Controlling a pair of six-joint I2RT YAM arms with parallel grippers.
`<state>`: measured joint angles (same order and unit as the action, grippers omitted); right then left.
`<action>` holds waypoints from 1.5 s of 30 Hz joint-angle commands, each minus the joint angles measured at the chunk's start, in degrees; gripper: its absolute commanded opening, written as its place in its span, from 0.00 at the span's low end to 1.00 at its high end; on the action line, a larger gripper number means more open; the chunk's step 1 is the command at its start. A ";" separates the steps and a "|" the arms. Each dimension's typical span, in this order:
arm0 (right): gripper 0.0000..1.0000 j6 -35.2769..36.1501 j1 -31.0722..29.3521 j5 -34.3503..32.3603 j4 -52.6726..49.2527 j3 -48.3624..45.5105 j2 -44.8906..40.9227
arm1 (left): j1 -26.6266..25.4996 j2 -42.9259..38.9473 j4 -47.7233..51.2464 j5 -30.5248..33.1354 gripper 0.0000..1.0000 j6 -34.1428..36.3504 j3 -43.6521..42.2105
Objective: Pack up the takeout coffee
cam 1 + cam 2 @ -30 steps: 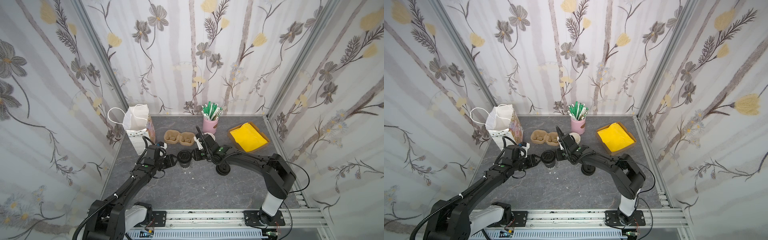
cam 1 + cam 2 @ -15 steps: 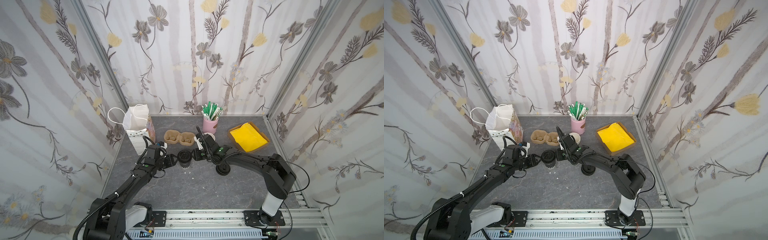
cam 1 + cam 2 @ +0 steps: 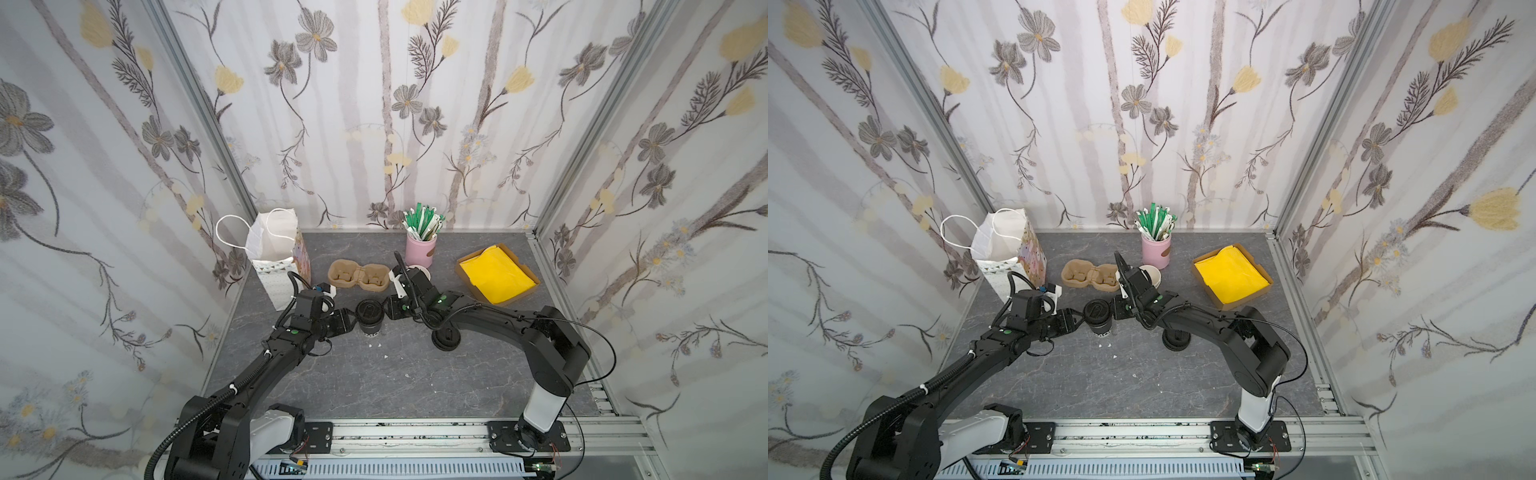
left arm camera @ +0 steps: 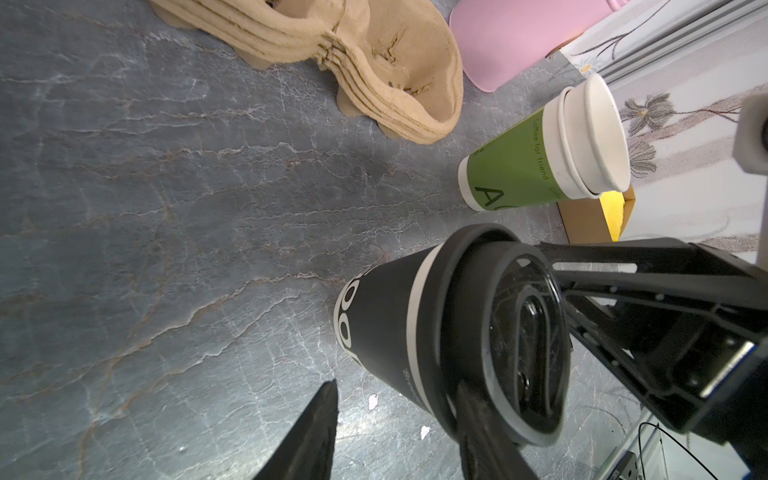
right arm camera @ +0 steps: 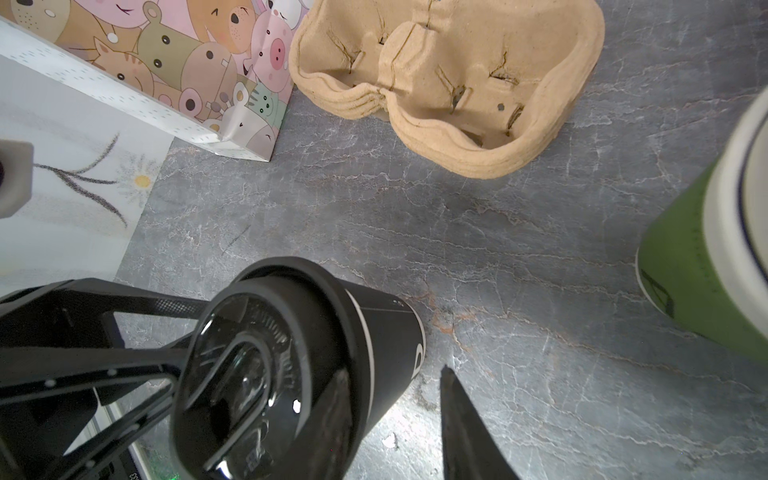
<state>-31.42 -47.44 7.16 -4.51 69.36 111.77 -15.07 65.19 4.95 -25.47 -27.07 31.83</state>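
One grey counter (image 3: pixel 374 386) carries everything. At its back left stands the bag (image 3: pixel 274 249), open at the top, and beside the bag lies the carrier (image 3: pixel 359 275). The cup (image 3: pixel 369 318) stands upright on the counter just in front of the carrier, with its lid (image 4: pixel 519 353) on, so its long axis is vertical. It is not yet in the carrier and not in the bag.

The left gripper (image 3: pixel 350 324) is right at the left side of the cup and the right gripper (image 3: pixel 388 313) is right at its right side. The cup is therefore exactly between them, and both are equally near.

In each wrist view the gripper's own fingers (image 4: pixel 320 428) stand partly apart, one crossing the rim of the lid and the other next to the cup's wall. Whether either gripper really clamps the cup cannot be told.

The bag is on the left gripper's side, so this gripper is probably better placed to carry the cup there. The right gripper would first need to give way.
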 commanded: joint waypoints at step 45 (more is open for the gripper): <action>0.45 -3.20 1.69 0.86 2.64 -2.43 -7.89 | 0.67 -7.76 2.34 8.03 0.52 -0.11 2.42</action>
<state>-31.99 -45.36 9.32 -6.02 68.79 105.51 -15.29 56.47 8.34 -20.75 -26.76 32.88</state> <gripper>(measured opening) 0.448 0.520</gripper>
